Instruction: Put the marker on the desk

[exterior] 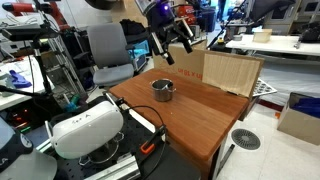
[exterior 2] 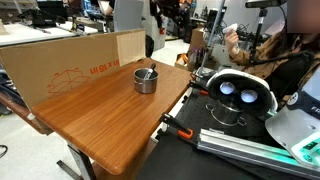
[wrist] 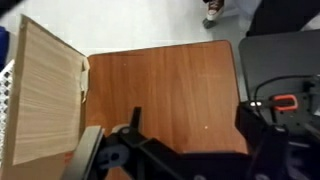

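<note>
The reddish-brown desk (exterior: 195, 115) shows in both exterior views (exterior 2: 100, 110) and fills the wrist view (wrist: 165, 85). A small round metal pot (exterior: 162, 90) stands near the desk's middle (exterior 2: 146, 80). A thin dark stick, apparently the marker (exterior 2: 146, 72), rests across the inside of the pot. I cannot make it out in the wrist view. My gripper (exterior: 172, 45) hangs high above the desk, over the pot's far side. Its jaws (wrist: 190, 112) are spread apart with only bare wood between them.
A cardboard panel stands upright along the desk's edge (exterior 2: 70, 60) (wrist: 40, 90). A white headset-like device (exterior: 85, 128) and cables sit on the black stand next to the desk (exterior 2: 240, 95). An office chair (exterior: 108, 50) stands behind.
</note>
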